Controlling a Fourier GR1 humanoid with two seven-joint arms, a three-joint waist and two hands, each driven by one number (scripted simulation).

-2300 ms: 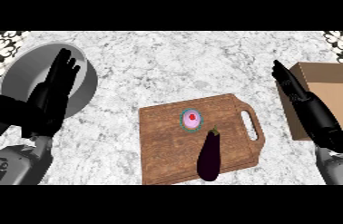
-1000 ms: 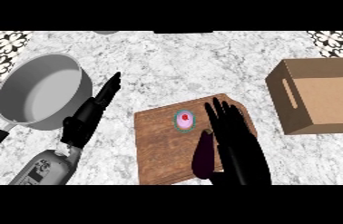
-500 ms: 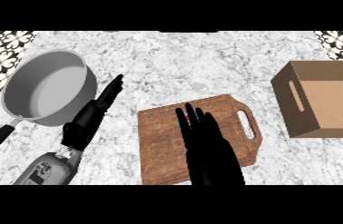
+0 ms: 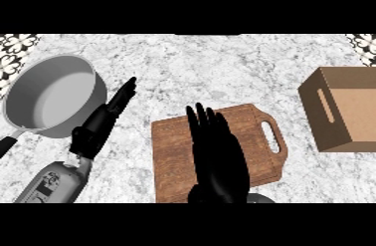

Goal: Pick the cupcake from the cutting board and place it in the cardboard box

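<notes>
The right hand [image 4: 217, 155] lies flat over the middle of the board [image 4: 175, 150], fingers straight and close together, pointing away from the robot. It is not curled around anything. The cupcake cannot be seen; it may be under the hand, but the view does not show that. The board's handle [image 4: 273, 136] sticks out on the right side, past the hand. Well off to the right sits the box [image 4: 345, 113], its open side turned up. The left hand [image 4: 103, 121] is held above the counter [image 4: 206, 65] left of the board, fingers straight and pointing up. Just beside it, farther left, sits a grey pan [image 4: 47, 95].
</notes>
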